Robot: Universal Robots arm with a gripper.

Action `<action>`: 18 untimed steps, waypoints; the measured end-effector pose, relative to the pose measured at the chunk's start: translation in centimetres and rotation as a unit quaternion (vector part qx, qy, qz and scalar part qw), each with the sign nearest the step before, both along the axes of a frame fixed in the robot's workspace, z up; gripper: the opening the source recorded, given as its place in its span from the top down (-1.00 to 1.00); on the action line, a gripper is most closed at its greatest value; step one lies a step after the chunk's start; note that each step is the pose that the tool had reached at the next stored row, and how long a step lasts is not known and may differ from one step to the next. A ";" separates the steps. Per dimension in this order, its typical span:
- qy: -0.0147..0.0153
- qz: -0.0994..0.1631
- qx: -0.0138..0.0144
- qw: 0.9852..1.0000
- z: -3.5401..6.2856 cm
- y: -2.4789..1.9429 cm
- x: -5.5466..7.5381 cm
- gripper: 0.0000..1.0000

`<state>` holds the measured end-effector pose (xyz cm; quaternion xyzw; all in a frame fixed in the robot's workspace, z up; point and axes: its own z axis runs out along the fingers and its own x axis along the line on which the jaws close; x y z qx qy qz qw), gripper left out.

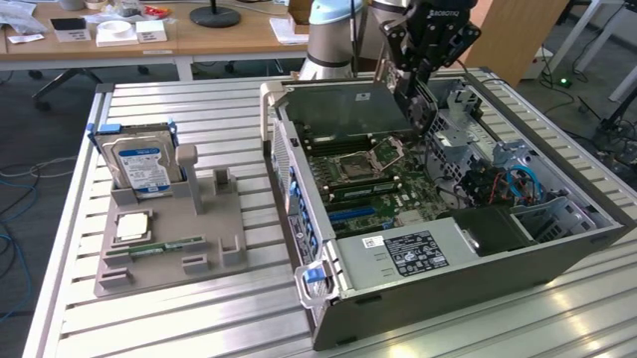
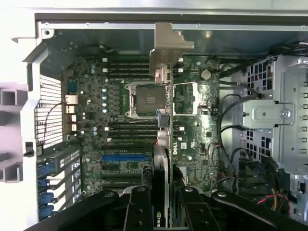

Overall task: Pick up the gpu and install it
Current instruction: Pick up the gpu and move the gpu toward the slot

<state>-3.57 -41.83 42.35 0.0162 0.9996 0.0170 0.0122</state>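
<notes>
**One card in the gripper, held over one open case**

The one gripper (image 1: 416,104) pinches the gpu (image 1: 344,112) between its two fingers (image 2: 140,207), one against each face of the card's end. In the exterior view the card stands on edge over the 12 o'clock end of the motherboard (image 1: 398,194). Its dark face is toward the camera, and the gripper is at the card's 3 o'clock end. The wrist view looks along the card's thin edge to the one silver bracket (image 2: 169,45) at the far end. Whether the lower edge touches a slot cannot be told.

There is one computer case (image 1: 448,298), lying open. Inside it are one processor socket (image 1: 363,159), one long blue slot (image 2: 124,157) and one labelled power supply (image 1: 408,253) at the case's 6 o'clock end.

At 9 o'clock from the case, and apart from it, sits one grey holder (image 1: 214,224). It carries three parts:
- One hard drive (image 1: 142,160) stands upright at the holder's 11 o'clock corner.
- One processor chip (image 1: 133,226) lies flat toward 8 o'clock.
- One memory stick (image 1: 164,246) lies just beside the chip, toward 7 o'clock.

Case and holder both rest on a table (image 1: 199,112) of ribbed aluminium slats.

Beyond the table, at 11 o'clock in the exterior view, a wooden desk (image 1: 239,37) bears small white boxes (image 1: 151,31) and a black round base (image 1: 214,15). The grey floor (image 1: 15,298) shows at 9 o'clock, with loose cables on it.
</notes>
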 end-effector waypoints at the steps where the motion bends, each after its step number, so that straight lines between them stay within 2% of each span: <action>1: 0.000 0.000 0.000 1.000 0.00 0.01 0.3 0.47; 7: 0.000 0.000 0.000 1.000 0.00 0.05 1.6 0.47; 18: 0.000 0.000 0.000 1.000 0.00 0.06 1.9 0.47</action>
